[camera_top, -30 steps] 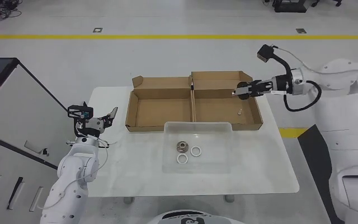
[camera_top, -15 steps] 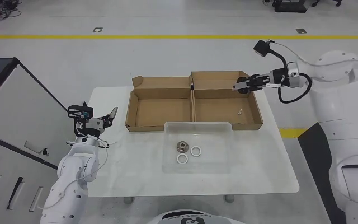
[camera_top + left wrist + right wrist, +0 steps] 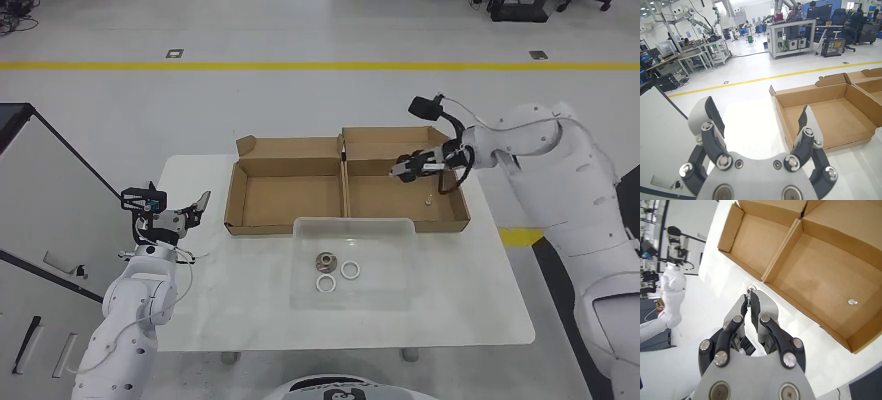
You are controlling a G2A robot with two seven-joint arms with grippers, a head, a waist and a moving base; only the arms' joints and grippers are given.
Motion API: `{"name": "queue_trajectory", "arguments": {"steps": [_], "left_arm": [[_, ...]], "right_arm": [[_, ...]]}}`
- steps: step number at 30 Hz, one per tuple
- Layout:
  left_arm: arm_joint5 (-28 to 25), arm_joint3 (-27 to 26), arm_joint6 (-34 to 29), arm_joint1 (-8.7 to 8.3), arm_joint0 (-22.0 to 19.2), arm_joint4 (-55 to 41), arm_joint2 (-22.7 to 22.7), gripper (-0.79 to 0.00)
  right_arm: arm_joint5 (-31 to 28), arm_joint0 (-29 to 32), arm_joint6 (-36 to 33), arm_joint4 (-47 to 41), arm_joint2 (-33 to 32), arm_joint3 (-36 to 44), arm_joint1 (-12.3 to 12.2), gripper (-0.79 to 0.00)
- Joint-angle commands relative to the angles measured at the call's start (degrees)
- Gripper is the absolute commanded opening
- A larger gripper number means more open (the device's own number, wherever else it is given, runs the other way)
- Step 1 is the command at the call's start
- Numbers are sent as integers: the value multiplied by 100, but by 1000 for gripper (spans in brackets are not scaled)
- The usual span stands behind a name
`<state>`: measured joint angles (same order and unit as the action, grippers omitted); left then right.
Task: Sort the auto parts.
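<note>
the right hand is pinching a small bolt, light, stiff and probably slippery, by its shank at one o'clock on the counter; the left hand is gaping empty.

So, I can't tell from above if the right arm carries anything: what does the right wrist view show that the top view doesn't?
Right wrist view adds: a small bolt pinched in the right end effector. Top view adds: two white rings in the clear bin. Shared: both cardboard boxes and the small loose part in one.
</note>
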<state>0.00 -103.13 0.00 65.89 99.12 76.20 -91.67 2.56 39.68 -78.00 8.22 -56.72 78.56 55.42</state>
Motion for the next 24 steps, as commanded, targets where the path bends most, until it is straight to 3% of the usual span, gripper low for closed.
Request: {"name": "queue_trajectory", "arguments": {"steps": [1,5,9,24], "left_arm": [[0,0,0,0,0,0,0,0],[0,0,0,0,0,0,0,0],[0,0,0,0,0,0,0,0],[0,0,0,0,0,0,0,0]], "right_arm": [[249,-184,49,553,348,-58,61,-785],[731,-574,94,1561,1095,-186,244,-785],[952,-856,207,1891,1614,-506,460,-785],[1041,-1355,571,2311,2574,-1998,1117,-785]]}}
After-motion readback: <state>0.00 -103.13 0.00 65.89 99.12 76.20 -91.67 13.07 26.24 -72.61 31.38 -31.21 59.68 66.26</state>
